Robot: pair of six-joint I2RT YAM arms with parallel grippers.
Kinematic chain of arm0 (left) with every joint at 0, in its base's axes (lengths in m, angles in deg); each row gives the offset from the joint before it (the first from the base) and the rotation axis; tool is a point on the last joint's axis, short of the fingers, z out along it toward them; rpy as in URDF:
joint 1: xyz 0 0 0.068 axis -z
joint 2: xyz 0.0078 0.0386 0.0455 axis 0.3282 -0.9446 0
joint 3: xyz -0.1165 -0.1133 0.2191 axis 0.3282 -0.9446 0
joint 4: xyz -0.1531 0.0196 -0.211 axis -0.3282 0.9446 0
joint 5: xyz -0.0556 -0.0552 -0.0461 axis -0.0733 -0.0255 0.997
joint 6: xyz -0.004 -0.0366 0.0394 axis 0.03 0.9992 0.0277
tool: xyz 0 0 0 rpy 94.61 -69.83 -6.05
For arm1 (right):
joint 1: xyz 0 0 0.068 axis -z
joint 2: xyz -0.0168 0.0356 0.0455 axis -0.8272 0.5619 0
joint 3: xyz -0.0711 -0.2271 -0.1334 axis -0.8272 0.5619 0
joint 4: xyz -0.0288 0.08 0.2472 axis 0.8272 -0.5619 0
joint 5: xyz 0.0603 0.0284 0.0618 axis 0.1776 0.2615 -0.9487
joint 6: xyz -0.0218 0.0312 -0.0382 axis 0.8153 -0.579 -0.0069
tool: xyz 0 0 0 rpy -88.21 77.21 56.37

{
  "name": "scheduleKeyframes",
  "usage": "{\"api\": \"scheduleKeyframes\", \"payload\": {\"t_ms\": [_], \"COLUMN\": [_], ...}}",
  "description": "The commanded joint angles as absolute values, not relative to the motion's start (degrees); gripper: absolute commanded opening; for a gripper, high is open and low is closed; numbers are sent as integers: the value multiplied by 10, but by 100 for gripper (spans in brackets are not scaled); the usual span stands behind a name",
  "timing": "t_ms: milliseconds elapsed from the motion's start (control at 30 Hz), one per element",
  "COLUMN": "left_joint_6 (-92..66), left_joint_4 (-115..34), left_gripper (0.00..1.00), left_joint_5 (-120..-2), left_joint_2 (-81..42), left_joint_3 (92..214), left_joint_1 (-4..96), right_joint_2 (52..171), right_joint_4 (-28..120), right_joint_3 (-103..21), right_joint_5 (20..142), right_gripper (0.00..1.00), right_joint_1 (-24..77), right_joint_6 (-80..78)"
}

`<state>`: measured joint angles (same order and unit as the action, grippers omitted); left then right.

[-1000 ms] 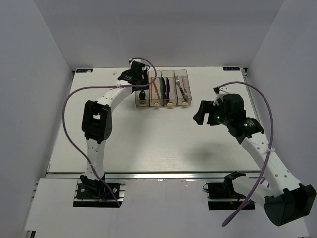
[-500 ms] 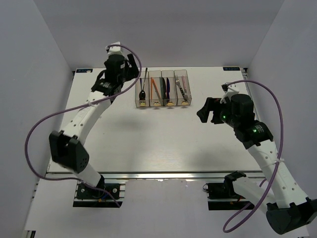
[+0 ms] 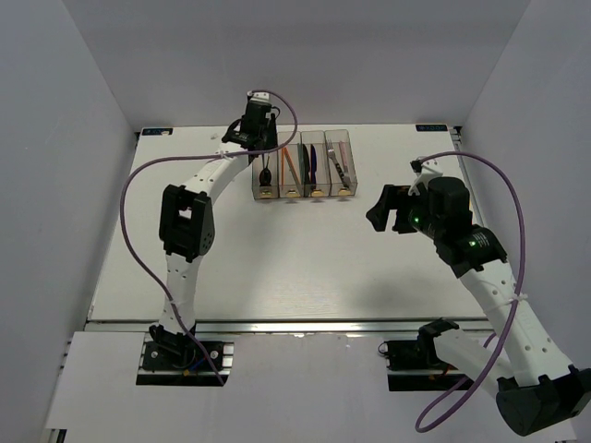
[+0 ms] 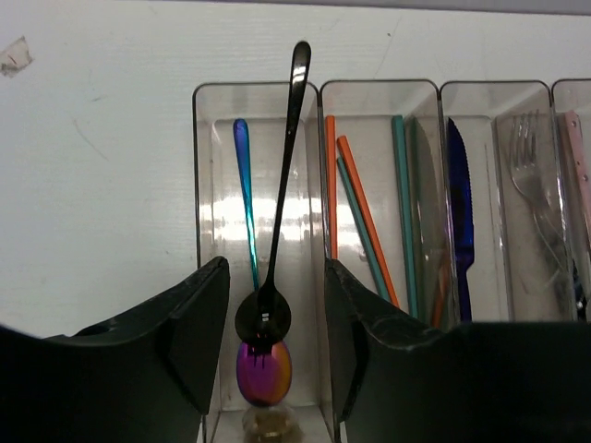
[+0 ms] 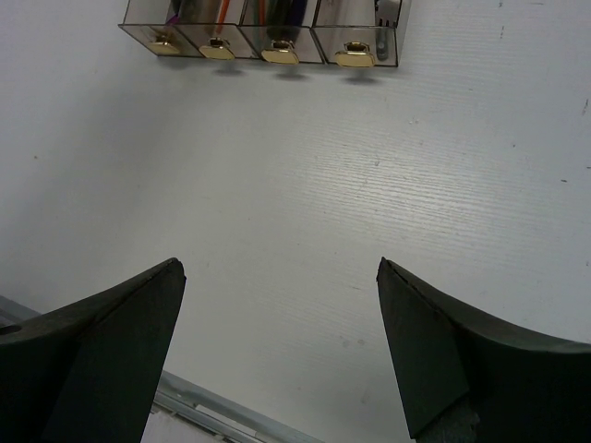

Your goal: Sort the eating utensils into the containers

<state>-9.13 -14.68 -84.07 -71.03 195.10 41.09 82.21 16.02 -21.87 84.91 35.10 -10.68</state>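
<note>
Left wrist view is showing you the left gripper (image 4: 276,268) hanging over the near end of the containers (image 4: 196,185). Its jaws are standing apart on either side of the leftmost bin, and nothing is being pinched between them. Inside that bin a black spoon (image 4: 282,185) is lying with its bowl toward the near end and its handle tip poking over the far wall, with clear space showing between it and both fingers. Beneath it a rainbow-tinted spoon (image 4: 247,203) is lying along the bin floor.

In the next bin along the row, orange chopsticks (image 4: 365,221) are lying at slight angles with teal chopsticks (image 4: 399,203) beside them. Further right a blue knife (image 4: 460,212) and a silver fork (image 4: 536,185) are lying lengthwise. The top external view is placing the knife in the third bin and the fork in the fourth (a pinkish piece at the frame edge is too cut off to name).

The right gripper (image 5: 279,268) is hovering well apart from the containers, to the right of the row and nearer the arm bases. Its jaws are spread wide and holding nothing — only the white table (image 5: 369,185) is showing between its fingers, with the row's yellow tabs (image 5: 277,55) facing it.
</note>
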Motion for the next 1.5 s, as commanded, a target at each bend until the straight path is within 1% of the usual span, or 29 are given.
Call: {"api": "scheduleKeyframes", "payload": {"t_ms": [0,100,233,267,600,800,833,900,967,1033,1100,1167,1233,1267,1333,1467], "left_joint_6": [-122,-128,-135,-135,-128,-125,-125,-122,-122,-122,-122,-120,-120,-120,-119,-115], "left_joint_4": [-152,-172,-193,-202,-220,-230,-232,-233,-229,-228,-229,-228,-230,-229,-226,-221], "left_gripper": [55,55,46,46,45,43,39,38,34,33,27,23,23,28,30,25], "left_joint_5": [-865,-866,-861,-850,-827,-804,-793,-790,-789,-788,-789,-793,-793,-791,-789,-786], "left_joint_2": [-711,-731,-750,-756,-794,-807,-811,-815,-823,-825,-825,-822,-822,-822,-828,-836], "left_joint_3": [2000,1995,1987,1985,1979,1969,1969,1970,1974,1973,1970,1967,1963,1963,1966,1968], "left_joint_1": [411,410,407,405,395,388,388,387,387,387,387,387,388,387,388,387], "right_joint_2": [822,822,823,823,836,838,842,848,850,851,851,852,853,854,854,854], "right_joint_4": [178,188,192,192,201,209,210,207,210,212,212,212,213,213,213,216], "right_joint_3": [-218,-212,-208,-206,-207,-208,-206,-206,-201,-202,-204,-206,-205,-204,-201,-199], "right_joint_5": [837,816,821,820,814,813,813,809,807,808,814,815,813,813,814,813], "right_gripper": [89,89,89,89,89,89,89,89,89,89,89,89,89,89,89,89], "right_joint_1": [348,348,347,347,347,345,345,346,345,345,345,345,345,345,345,345], "right_joint_6": [-104,-107,-107,-106,-105,-104,-103,-102,-102,-102,-101,-101,-102,-101,-101,-101]}}
